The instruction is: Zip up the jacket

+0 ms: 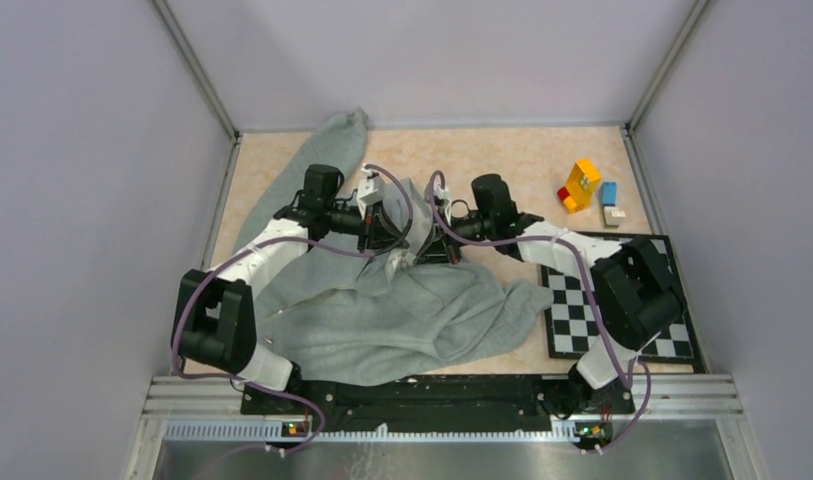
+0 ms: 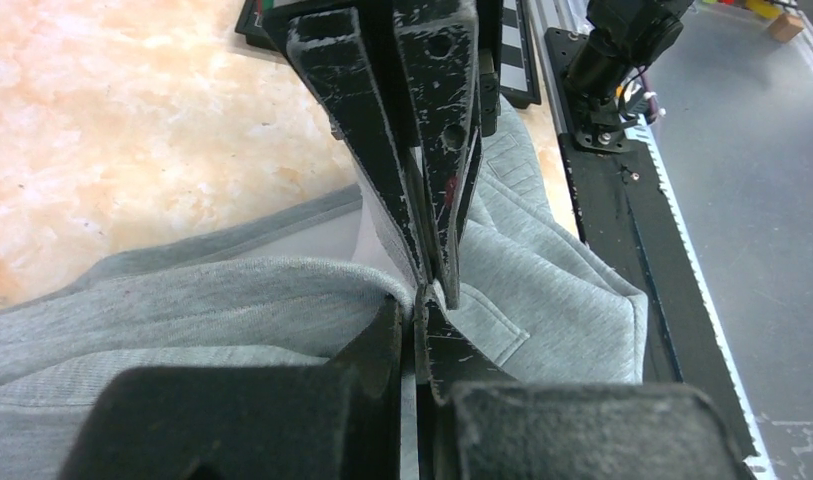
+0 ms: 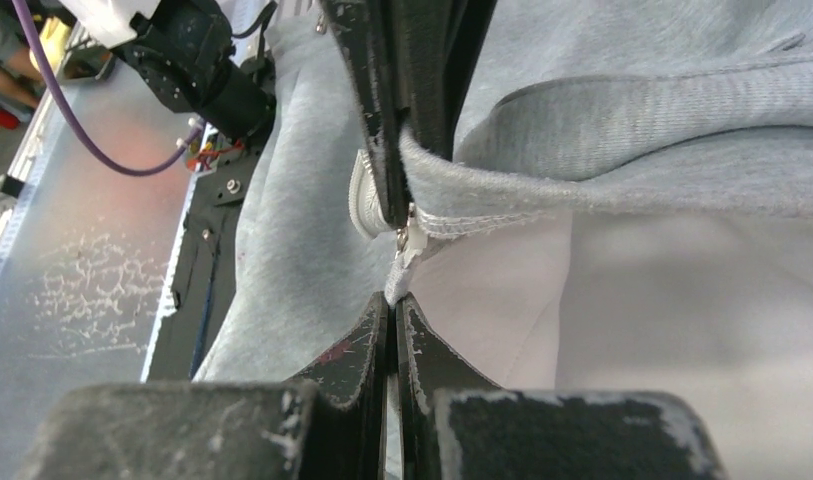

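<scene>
The jacket (image 1: 402,320) lies rumpled across the middle and lower left of the table (image 1: 502,160), one sleeve trailing to the upper left. At its top edge, mid-frame, the left claw (image 2: 418,305) is pressed together on a grey fold and the right claw (image 3: 393,300), tip to tip with it, pinches the jacket by the white zipper (image 3: 362,195), each crowding the other's view. A checkerboard (image 1: 572,320) lies just beside the jacket at lower right, toy blocks (image 1: 587,190) at upper right.
</scene>
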Available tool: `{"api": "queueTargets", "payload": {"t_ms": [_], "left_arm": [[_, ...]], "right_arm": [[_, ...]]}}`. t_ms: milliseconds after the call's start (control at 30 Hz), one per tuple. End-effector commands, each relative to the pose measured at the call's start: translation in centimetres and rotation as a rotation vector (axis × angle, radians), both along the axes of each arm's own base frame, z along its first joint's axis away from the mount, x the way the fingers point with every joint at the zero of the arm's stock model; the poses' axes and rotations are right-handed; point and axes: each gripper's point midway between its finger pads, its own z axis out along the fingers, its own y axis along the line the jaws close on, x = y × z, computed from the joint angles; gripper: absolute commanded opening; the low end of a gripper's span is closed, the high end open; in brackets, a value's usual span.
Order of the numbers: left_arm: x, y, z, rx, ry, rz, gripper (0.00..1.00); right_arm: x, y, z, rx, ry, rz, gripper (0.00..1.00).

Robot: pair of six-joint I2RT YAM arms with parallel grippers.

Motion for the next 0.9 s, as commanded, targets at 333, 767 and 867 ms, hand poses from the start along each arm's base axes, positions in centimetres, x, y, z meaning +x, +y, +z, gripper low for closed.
{"api": "queueTargets", "payload": {"t_ms": [333,767,867], "left_arm": [[-1.2,-0.6,2.4,-0.081,0.037,-0.120,0.00],[-1.1,-0.6,2.3,-0.088,0.061,-0.126,0.00],[-1.0,-0.6,2.3,-0.086,0.060,-0.123,0.00]], "right_arm": [[0.5,0.3,1.7,0.061,-0.160,0.049,0.00],[-0.7,1.0,2.2,0.087,-0.161,0.117,0.00],[-1.2,1.2,2.0,0.079,-0.157,0.141,0.00]]}}
